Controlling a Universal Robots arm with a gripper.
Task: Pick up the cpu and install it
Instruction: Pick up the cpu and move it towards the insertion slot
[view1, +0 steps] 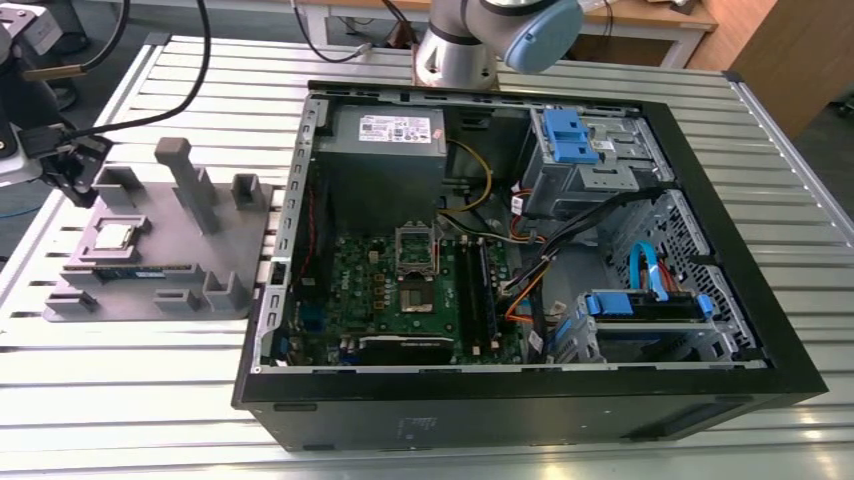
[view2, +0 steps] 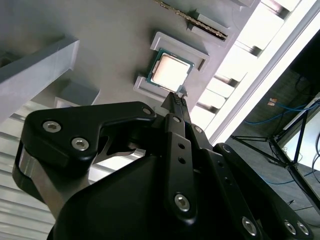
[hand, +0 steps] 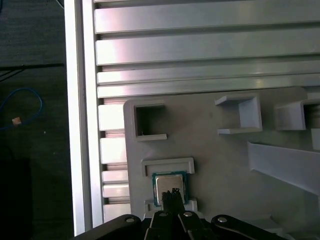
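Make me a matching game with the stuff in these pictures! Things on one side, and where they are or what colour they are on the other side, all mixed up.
Things:
1. cpu
2. memory stick
3. drive bracket
4. end effector

Clues:
A. blue, inside the computer case
B. black, close over the cpu
C. shiny silver square in a pocket of the grey tray
D. long and thin, lying on the grey tray beside the cpu

Pairs: 1-C, 2-D, 3-A, 4-B.
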